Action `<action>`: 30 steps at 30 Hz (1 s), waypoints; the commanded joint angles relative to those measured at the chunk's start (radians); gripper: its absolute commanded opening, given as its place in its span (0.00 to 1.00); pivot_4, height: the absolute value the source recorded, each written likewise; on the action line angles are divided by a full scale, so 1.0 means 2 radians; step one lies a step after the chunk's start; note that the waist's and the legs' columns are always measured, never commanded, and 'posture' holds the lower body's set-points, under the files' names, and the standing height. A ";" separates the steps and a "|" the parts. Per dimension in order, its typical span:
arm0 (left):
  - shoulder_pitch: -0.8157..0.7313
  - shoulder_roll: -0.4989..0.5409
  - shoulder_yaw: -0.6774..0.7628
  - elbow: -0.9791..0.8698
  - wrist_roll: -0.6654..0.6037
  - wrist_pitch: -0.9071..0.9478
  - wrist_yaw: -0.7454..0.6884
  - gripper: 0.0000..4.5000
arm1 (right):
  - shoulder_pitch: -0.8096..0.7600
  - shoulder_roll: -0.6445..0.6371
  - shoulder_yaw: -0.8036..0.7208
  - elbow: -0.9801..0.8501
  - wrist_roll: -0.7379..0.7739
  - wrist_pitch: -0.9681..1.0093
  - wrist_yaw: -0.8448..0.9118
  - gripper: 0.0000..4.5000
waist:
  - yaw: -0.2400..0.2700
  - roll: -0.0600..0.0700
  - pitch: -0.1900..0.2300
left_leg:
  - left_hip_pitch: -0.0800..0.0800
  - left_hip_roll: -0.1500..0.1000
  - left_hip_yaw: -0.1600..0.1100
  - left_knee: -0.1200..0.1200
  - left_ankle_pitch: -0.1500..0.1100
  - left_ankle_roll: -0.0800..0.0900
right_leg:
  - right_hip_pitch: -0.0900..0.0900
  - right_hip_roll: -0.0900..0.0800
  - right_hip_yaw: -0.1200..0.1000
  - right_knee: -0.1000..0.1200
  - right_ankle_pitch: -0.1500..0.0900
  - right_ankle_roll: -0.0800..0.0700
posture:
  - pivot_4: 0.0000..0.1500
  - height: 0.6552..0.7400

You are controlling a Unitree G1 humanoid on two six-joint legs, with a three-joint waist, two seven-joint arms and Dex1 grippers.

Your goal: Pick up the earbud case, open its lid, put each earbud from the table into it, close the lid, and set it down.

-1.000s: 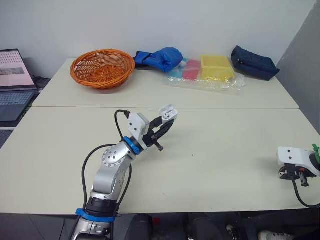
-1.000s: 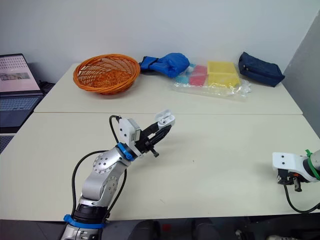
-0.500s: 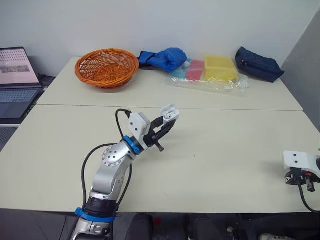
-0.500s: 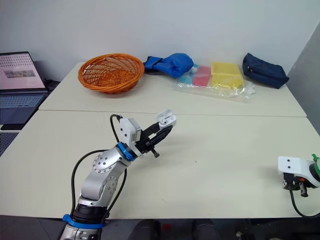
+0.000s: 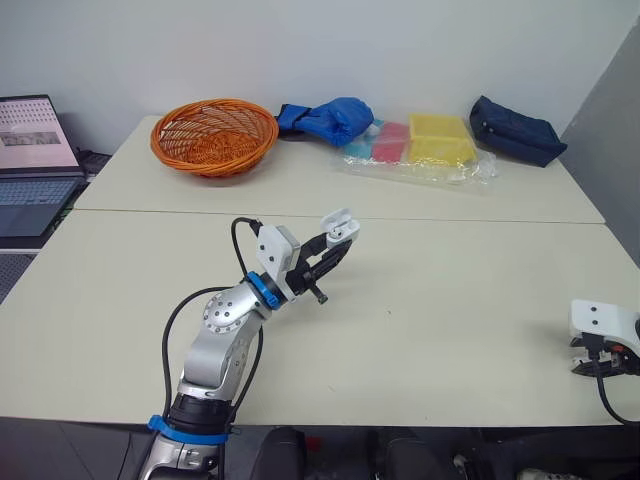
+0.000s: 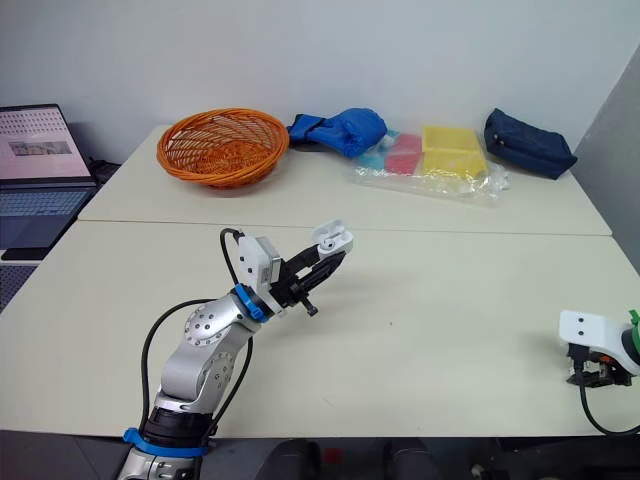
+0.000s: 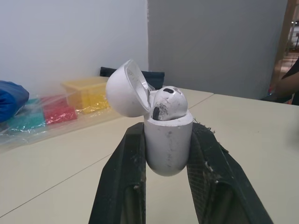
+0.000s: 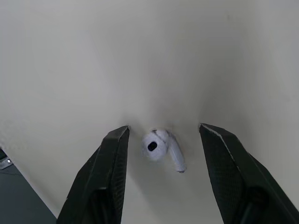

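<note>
A change since half a second ago: the right gripper (image 8: 163,127) has opened wider and edged a touch toward the right edge of the head frame. The left arm and its load are where they were. The larger shift against a second ago looks like camera motion.

The left gripper (image 7: 168,133) pinches the earbud case (image 5: 338,226) centre-left of frame, raised off the table (image 5: 450,300). Its lid is open and the seated earbud (image 7: 169,103) is already in.

The right gripper is at lower right with jaws spread. The loose earbud (image 8: 161,148) lies flat between them, touching neither finger.

Key relation: the stem slants across the gap, not parallel to the fingers. We expect an oblique catch on closing, so it may swivel. The right arm is the near one.
</note>
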 commanded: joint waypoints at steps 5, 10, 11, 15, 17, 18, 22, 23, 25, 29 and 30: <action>-0.002 -0.004 0.001 -0.019 -0.005 -0.007 0.005 0.18 | 0.014 -0.014 0.003 0.011 -0.012 -0.033 0.005 0.55 | 0.001 0.000 0.000 | 0.000 0.000 0.000 0.000 0.000 0.000 | 0.000 0.000 0.000 0.000 0.000 0.000 | 1.00 1.00; -0.004 -0.005 0.001 -0.017 -0.004 -0.008 0.007 0.18 | -0.001 -0.006 0.009 0.023 -0.021 -0.068 -0.006 0.55 | 0.000 0.000 0.000 | 0.000 0.000 0.000 0.000 0.000 0.000 | 0.000 0.000 0.000 0.000 0.000 0.000 | 1.00 1.00; -0.003 -0.004 0.001 -0.017 -0.004 -0.008 0.007 0.18 | -0.002 -0.007 0.011 0.027 -0.025 -0.078 -0.006 0.55 | 0.000 0.000 0.000 | 0.000 0.000 0.000 0.000 0.000 0.000 | 0.000 0.000 0.000 0.000 0.000 0.000 | 1.00 1.00; -0.004 -0.003 0.003 -0.016 -0.003 -0.009 0.008 0.18 | -0.005 -0.010 0.014 0.044 -0.041 -0.141 -0.018 0.55 | -0.001 0.000 0.000 | 0.002 0.000 0.001 0.000 0.000 0.000 | 0.002 0.000 0.001 0.000 -0.001 -0.001 | 1.00 1.00; -0.003 -0.002 0.000 -0.017 0.000 -0.012 0.007 0.18 | -0.006 -0.007 0.017 0.048 -0.044 -0.163 -0.020 0.55 | -0.001 0.000 0.000 | 0.003 0.000 0.001 0.000 0.000 0.000 | 0.003 0.000 0.001 0.000 -0.001 -0.002 | 1.00 1.00; -0.003 -0.001 -0.002 -0.016 0.002 -0.014 0.005 0.18 | -0.006 -0.007 0.019 0.051 -0.047 -0.172 -0.020 0.55 | -0.001 0.000 0.000 | 0.004 0.000 0.001 0.000 0.000 0.000 | 0.003 0.000 0.001 0.000 -0.001 -0.002 | 1.00 1.00; 0.000 -0.002 -0.004 -0.022 0.001 -0.012 0.006 0.18 | 0.000 -0.007 0.016 0.051 -0.045 -0.168 -0.019 0.55 | -0.001 0.000 0.000 | 0.005 0.000 0.002 0.000 0.000 0.000 | 0.004 0.000 0.002 0.000 -0.001 -0.002 | 1.00 1.00; 0.000 -0.001 -0.003 -0.021 0.000 -0.012 0.006 0.18 | -0.002 -0.006 0.016 0.051 -0.046 -0.167 -0.019 0.55 | -0.001 0.000 0.000 | 0.005 0.000 0.002 0.000 0.000 0.000 | 0.004 -0.001 0.002 0.000 -0.001 -0.002 | 1.00 1.00; -0.001 0.000 -0.002 -0.019 0.000 -0.012 0.006 0.18 | -0.007 -0.004 0.018 0.051 -0.047 -0.166 -0.019 0.55 | -0.001 0.000 0.000 | 0.005 0.000 0.002 0.000 0.000 0.000 | 0.004 -0.001 0.002 0.000 -0.001 -0.002 | 1.00 1.00; -0.006 0.000 0.000 -0.015 -0.001 -0.013 0.005 0.18 | -0.018 -0.003 0.025 0.057 -0.056 -0.168 -0.020 0.47 | -0.001 0.000 0.000 | 0.005 0.000 0.002 0.000 0.000 0.000 | 0.004 -0.001 0.002 0.000 -0.001 -0.002 | 1.00 1.00; -0.007 0.000 0.000 -0.014 -0.001 -0.013 0.005 0.18 | -0.019 -0.004 0.027 0.058 -0.058 -0.170 -0.019 0.42 | -0.002 0.000 0.000 | 0.005 0.000 0.002 0.000 0.000 0.000 | 0.004 -0.001 0.002 0.000 -0.001 -0.002 | 1.00 1.00</action>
